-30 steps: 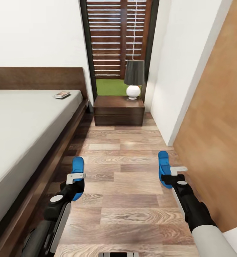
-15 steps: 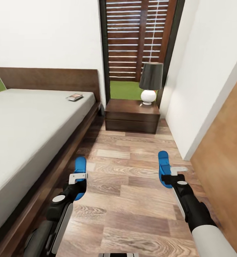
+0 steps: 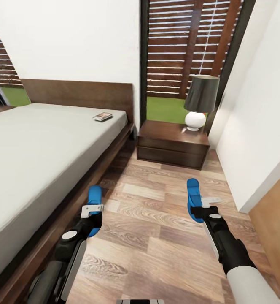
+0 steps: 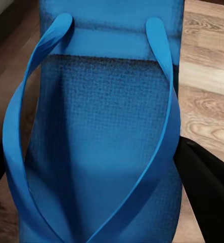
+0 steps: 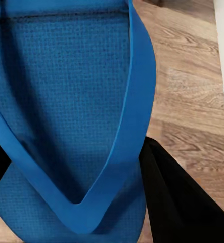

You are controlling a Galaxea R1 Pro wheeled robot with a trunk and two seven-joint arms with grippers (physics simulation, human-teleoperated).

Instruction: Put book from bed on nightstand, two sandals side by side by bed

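The left claw (image 3: pixel 92 214) was pinching one blue sandal (image 3: pixel 93 209), carried above the floor (image 3: pixel 157 236) beside the bed's (image 3: pixel 39 152) wooden frame. The right claw (image 3: pixel 201 208) was pinching the other sandal (image 3: pixel 193 199), well apart from the first. The wrist views showed each sole and strap held between dark fingers (image 4: pixel 205 187) — the left sandal (image 4: pixel 96 142) and the right sandal (image 5: pixel 66 111) alike.

By my judgement the task was barely begun: both sandals were in hand but neither set down, and the book (image 3: pixel 102 116) lay on the mattress near the headboard, not on a nightstand (image 3: pixel 172 145).

Counted: two sandals, one book, one bed, two nightstands — and one lamp (image 3: pixel 199 101) on each.
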